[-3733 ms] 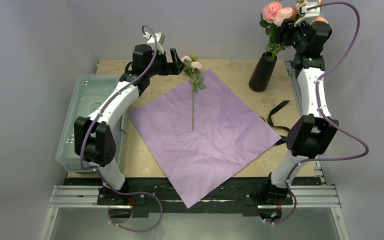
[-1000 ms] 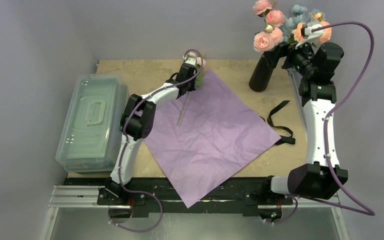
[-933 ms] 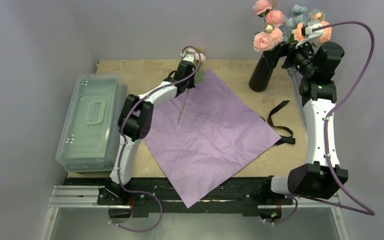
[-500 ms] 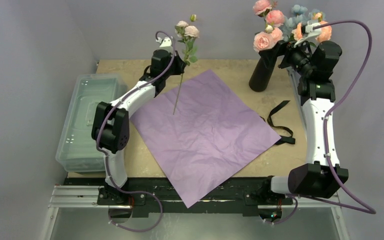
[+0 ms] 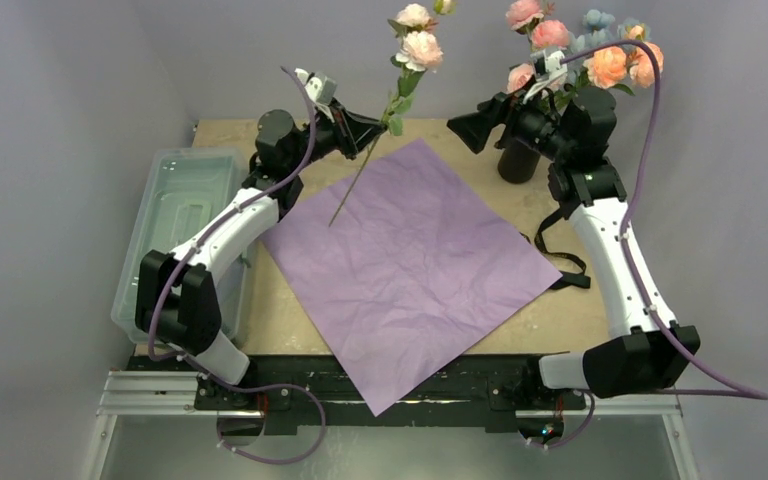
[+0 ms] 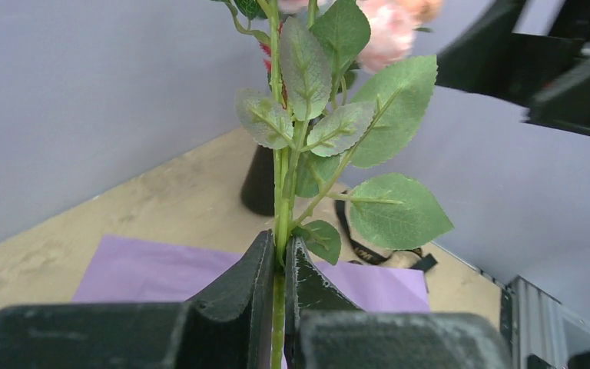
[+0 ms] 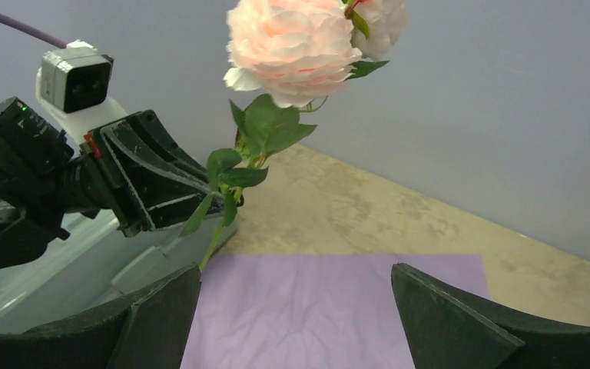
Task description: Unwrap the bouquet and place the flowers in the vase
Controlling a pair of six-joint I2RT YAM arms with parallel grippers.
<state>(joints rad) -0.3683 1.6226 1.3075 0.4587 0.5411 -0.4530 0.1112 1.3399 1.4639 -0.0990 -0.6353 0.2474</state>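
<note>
One flower (image 5: 401, 92) is pinched between the left fingers (image 6: 234, 296) above the paper (image 5: 410, 260), while the right fingers (image 7: 445, 323) stand spread.

Soft, even light with faint shadows; the left wrist view's background blurs.

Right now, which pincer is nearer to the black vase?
Right. The right pincer hangs open just left of the black vase. The left pincer is farther left, shut on the stem of a pink flower.
</note>
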